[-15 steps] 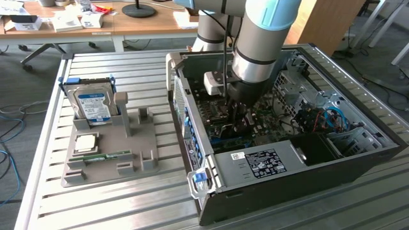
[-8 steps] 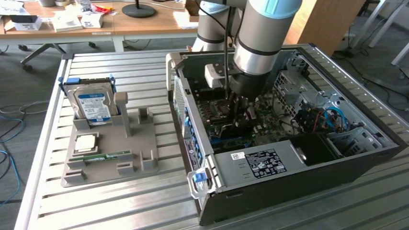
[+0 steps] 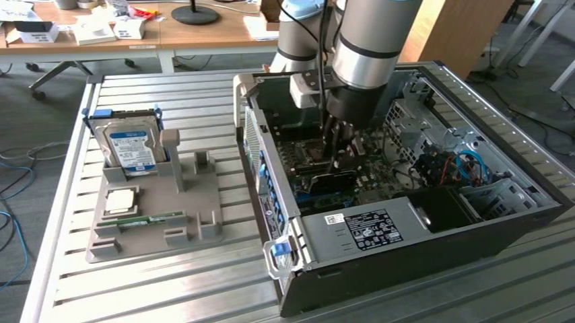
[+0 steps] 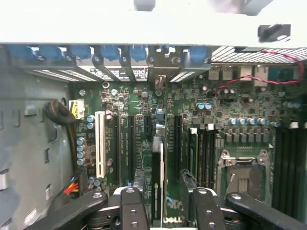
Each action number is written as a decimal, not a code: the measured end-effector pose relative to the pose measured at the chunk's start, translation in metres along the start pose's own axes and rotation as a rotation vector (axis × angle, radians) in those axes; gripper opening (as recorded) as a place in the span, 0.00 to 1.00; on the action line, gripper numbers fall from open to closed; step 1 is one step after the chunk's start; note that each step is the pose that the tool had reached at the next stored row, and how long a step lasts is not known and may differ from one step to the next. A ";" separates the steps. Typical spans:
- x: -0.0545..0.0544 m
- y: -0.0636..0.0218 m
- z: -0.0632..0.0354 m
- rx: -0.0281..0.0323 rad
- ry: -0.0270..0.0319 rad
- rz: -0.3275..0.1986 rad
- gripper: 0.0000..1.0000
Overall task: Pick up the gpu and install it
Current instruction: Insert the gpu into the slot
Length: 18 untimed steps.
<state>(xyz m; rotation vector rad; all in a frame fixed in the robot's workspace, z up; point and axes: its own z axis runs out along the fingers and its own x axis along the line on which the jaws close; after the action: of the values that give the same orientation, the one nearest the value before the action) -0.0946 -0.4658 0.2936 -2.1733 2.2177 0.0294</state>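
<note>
I am reaching down into the open computer case (image 3: 503,222), which lies on its side on the slatted bench (image 3: 134,289) so that the motherboard (image 4: 230,100) faces up at me. My claw (image 4: 162,201) is part open around the gpu (image 4: 158,177), its dark fingers (image 4: 132,211) standing clear on either side of the thin card. From my wrist I see the card edge-on, a narrow dark strip running straight out from between the fingers.

It stands upright because the expansion slots (image 4: 125,143) are long narrow grooves, and the card's lower edge has to meet one squarely. It sits in line with those slots, just beside the black ones and apart from the white slot (image 4: 100,143); its far end points toward the rear bracket openings with their blue clips (image 4: 110,51). Whether the edge is fully seated in a slot I cannot tell.

In the exterior view my arm (image 3: 368,47) stands nearly vertical over the middle of the case, the claw low among the board's parts. On the exterior view's left, the grey parts holder (image 3: 188,202) keeps the hard drive (image 3: 128,147) standing and a processor (image 3: 121,200) lying flat, well apart from my work.
</note>
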 end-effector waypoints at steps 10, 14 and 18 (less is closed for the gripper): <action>-0.001 -0.0003 -0.0281 0.0000 -0.0001 0.000 0.43; -0.002 -0.0004 -0.0339 0.0000 -0.0002 0.000 0.43; -0.002 -0.0004 -0.0368 0.0001 -0.0003 0.000 0.43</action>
<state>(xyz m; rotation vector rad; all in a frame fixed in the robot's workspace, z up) -0.0946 -0.4655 0.3304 -2.1732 2.2175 0.0297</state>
